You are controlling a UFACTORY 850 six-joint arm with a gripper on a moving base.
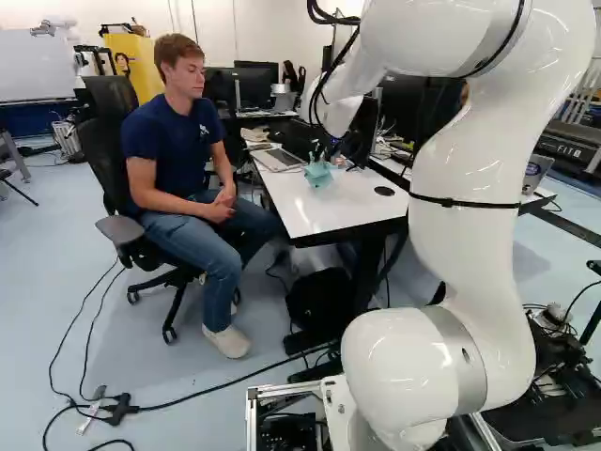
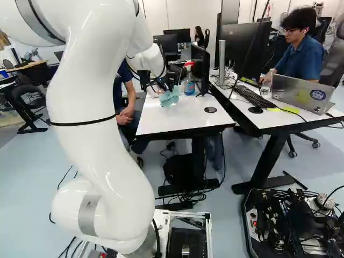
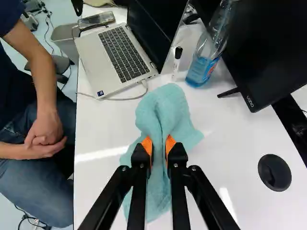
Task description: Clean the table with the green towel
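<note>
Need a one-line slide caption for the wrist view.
Tool gripping a blue-green towel over the white table, an open laptop and a bottle of blue liquid ahead.

And there the white table point(image 3: 105, 191) carried 1 laptop point(image 3: 117, 55), 1 marker point(image 3: 176, 64), 1 bottle point(image 3: 205, 60) (blue liquid inside!) and 1 monitor point(image 3: 268, 48)!

Monitor point(image 3: 268, 52) partly outside wrist view

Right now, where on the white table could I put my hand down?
Maybe between the towel and the round black cap, or between the towel and the table edge by the seated person. It's crowded beyond the towel: laptop, marker, spray bottle, monitor.
</note>
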